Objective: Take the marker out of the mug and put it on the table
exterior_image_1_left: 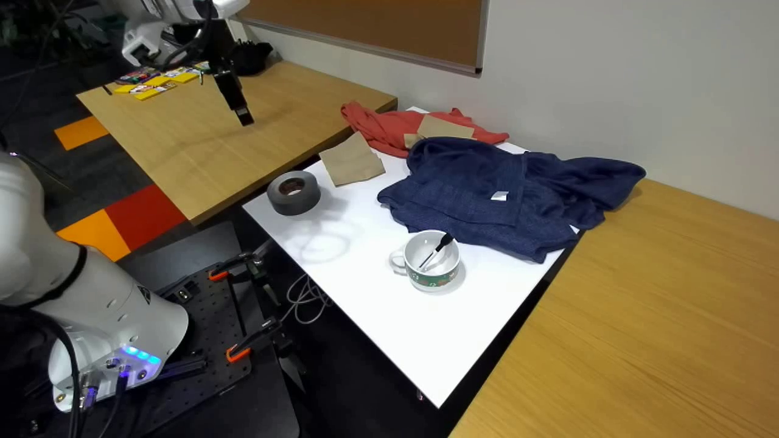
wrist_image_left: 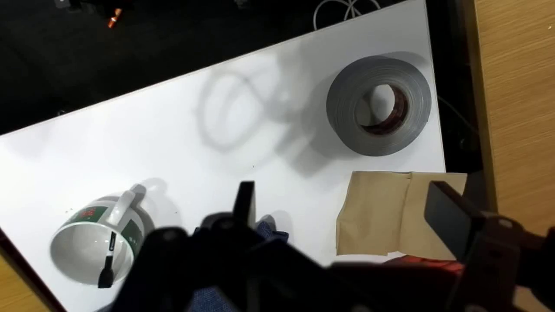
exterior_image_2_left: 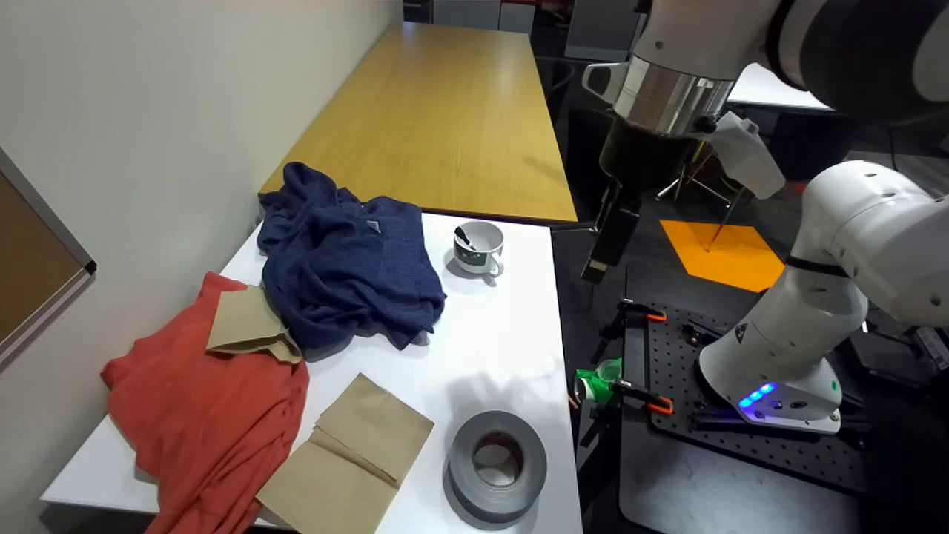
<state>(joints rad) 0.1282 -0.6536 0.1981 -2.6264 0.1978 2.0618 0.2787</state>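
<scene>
Now, my gripper (wrist_image_left: 342,208) hangs spread wide and empty, well apart from the mug (wrist_image_left: 80,249) on the table (wrist_image_left: 151,143), in which the marker (wrist_image_left: 107,265) leans black end up, so a pinch set too low could nip the mug too and topple it.

The mug (exterior_image_1_left: 441,264) was coloured white, and its outside was decorated by a green band (exterior_image_1_left: 433,280) with red and white marks. The marker (wrist_image_left: 108,262) was divided into black and white parts, with its thick end in black. In plain white the counter (exterior_image_1_left: 420,328) was finished. The blue cloth (exterior_image_2_left: 348,282) was seen in a dark tone, with a small white label (exterior_image_1_left: 499,195); the red cloth (exterior_image_2_left: 211,415) was tinted slightly toward orange. The paper pieces (exterior_image_1_left: 353,161) were coloured light brown. The tape roll (wrist_image_left: 344,108) was shown in grey, with a reddish-brown core (wrist_image_left: 399,108). The wooden tops (wrist_image_left: 520,112) were coloured yellowish brown, with fine grain.
</scene>
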